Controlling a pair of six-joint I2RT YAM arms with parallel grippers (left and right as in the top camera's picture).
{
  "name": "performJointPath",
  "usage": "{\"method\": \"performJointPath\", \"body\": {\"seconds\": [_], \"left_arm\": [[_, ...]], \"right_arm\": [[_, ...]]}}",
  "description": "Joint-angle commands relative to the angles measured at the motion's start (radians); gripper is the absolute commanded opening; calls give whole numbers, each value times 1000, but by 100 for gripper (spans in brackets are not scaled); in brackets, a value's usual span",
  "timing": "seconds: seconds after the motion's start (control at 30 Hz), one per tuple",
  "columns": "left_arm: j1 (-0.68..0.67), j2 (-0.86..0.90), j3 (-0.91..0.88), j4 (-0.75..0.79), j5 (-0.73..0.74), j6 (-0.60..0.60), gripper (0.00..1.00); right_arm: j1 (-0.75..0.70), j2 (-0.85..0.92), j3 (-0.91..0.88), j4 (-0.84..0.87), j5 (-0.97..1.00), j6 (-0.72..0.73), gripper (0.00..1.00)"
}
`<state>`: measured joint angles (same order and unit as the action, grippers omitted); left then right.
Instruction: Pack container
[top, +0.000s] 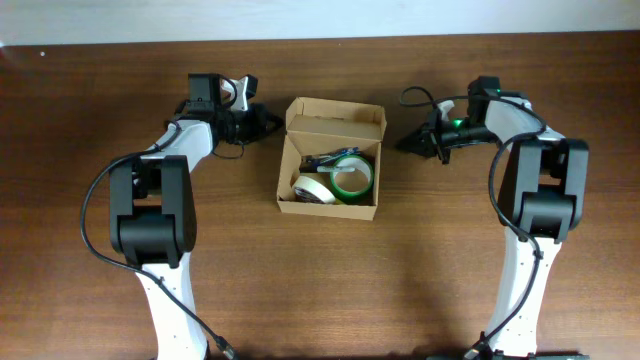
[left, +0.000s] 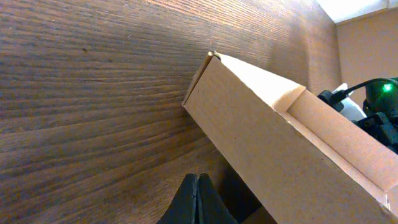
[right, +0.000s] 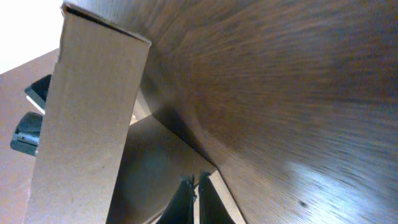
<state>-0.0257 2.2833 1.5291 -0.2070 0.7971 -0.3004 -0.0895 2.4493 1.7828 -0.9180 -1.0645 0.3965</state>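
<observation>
— Where's the box?
— Centre of the table, filled, lid upright; left gripper and right gripper flank it, both clenched empty
— Next?
— Probably folding the lid down, pushing from behind

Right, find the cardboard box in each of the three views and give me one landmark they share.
Overhead: the container sits at centre frame, lid flap open.
Left wrist: its side wall runs diagonally across the right half.
Right wrist: its wall stands tall at the left.
Shared landmark: the dark wood table beneath it, seen in all three.
</observation>
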Motion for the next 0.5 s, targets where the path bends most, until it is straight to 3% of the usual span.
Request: {"method": "performJointPath", "body": {"seconds": [0.0,0.47], "left_arm": [[-1,8,5,2,15,-6,2],[-47,8,5,2,19,-6,2]], "right_arm": [[26,40,1,5,-24,13,4],[92,58,1,97,-100,13,4]]}}
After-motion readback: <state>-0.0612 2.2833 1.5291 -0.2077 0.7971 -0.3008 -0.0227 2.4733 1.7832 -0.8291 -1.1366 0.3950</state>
